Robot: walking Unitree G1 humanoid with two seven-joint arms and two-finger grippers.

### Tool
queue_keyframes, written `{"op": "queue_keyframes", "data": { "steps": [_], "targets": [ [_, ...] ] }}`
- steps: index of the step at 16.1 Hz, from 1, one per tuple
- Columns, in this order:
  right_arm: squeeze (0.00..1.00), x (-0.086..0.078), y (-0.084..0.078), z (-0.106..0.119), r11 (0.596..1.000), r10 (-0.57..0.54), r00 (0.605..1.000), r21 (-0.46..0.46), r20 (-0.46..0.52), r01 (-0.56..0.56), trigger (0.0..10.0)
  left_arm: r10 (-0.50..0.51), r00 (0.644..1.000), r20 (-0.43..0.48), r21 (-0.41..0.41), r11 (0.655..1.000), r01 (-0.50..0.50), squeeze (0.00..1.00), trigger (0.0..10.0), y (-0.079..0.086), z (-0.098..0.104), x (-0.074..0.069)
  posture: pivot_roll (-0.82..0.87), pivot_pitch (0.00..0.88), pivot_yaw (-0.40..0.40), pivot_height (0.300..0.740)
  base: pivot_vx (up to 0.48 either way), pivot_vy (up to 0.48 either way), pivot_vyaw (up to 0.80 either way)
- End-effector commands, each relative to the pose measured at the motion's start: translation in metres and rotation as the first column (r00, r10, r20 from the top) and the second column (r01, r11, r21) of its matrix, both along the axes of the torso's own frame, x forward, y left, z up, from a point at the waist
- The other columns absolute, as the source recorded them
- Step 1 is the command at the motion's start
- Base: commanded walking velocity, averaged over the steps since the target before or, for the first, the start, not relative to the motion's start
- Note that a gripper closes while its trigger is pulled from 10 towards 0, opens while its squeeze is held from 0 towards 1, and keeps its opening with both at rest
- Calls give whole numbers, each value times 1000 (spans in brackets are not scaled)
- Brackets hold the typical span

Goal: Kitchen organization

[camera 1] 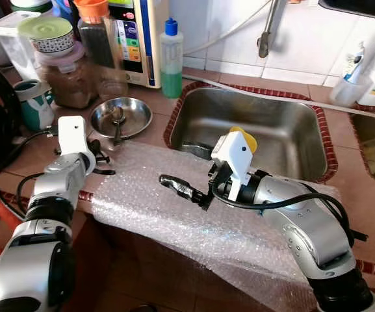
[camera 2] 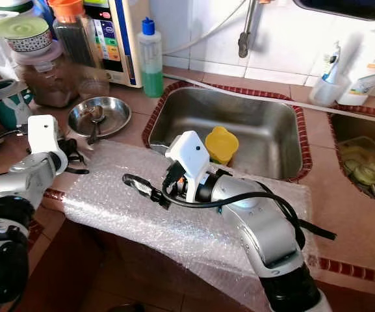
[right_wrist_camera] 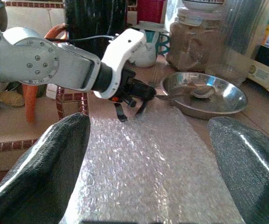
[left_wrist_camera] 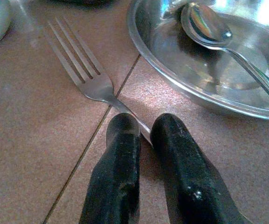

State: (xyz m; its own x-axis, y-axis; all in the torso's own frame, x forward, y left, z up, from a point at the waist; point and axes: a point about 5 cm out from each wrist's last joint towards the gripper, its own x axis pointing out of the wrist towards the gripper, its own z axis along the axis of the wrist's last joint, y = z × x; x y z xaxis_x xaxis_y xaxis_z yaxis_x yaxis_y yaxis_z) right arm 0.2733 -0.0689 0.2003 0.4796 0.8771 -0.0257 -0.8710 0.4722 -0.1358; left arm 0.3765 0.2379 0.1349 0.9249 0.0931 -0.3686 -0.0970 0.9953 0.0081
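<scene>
A steel fork (left_wrist_camera: 85, 77) lies on the tiled counter beside a shallow steel bowl (camera 1: 142, 123) that holds a spoon (left_wrist_camera: 209, 25). My left gripper (left_wrist_camera: 143, 126) is open at the fork's handle, low on the counter at the left edge of a bubble wrap sheet (camera 1: 174, 221). My right gripper (right_wrist_camera: 148, 123) hovers open over the middle of the sheet with nothing between its fingers, pointing toward the bowl.
Behind the sheet is a steel sink (camera 1: 271, 123) with a yellow cup (camera 2: 221, 144) in it. A green soap bottle (camera 1: 171, 62), a brown-filled jar (camera 1: 67, 75), a teal mug (camera 1: 34, 104) and a white appliance (camera 1: 138, 39) crowd the back left.
</scene>
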Motion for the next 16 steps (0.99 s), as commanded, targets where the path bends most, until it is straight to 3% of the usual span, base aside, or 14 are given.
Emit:
{"op": "queue_keyframes", "data": {
  "steps": [1, 3, 5, 9, 13, 14, 16],
  "targets": [
    [0, 2, -3, 2, 1000, -14, 1000, -2, 13, 14, 10000, 18, 982, -187, 1, 1000, -18, 0, 0, 8, -42, -22, 35, 104, 23, 740, 0, 0, 0],
    [0, 2, -4, 2, 1000, -15, 1000, -1, 14, 15, 10000, 44, 986, -161, 30, 999, -40, 0, 0, 16, -40, -23, 38, 105, 21, 740, 0, 0, 0],
    [0, 3, -4, 2, 1000, -16, 1000, -1, 15, 16, 10000, 102, 986, -134, 7, 995, -102, 0, 0, 23, -38, -25, 40, 103, 17, 740, 0, 0, 0],
    [0, 4, -4, 1, 1000, -11, 1000, -5, 16, 11, 10000, 110, 987, -118, -5, 994, -111, 0, 0, 23, -46, -31, 36, 103, 12, 740, 0, 0, 0],
    [0, 5, -5, 2, 1000, -14, 1000, -5, 19, 14, 10000, 120, 992, -49, -2, 993, -120, 0, 0, 27, -39, -31, 38, 103, 13, 740, 0, 0, 0],
    [0, 5, -5, 2, 1000, -13, 1000, -4, 19, 13, 10000, 116, 992, -42, 5, 993, -116, 0, 0, 26, -38, -31, 38, 103, 13, 740, 0, 0, 0],
    [0, 5, -5, 2, 1000, -13, 1000, -5, 21, 14, 10000, 103, 994, 35, 100, 989, -106, 0, 0, 26, -26, -28, 36, 103, 11, 740, 0, 0, 0]
  ]
}}
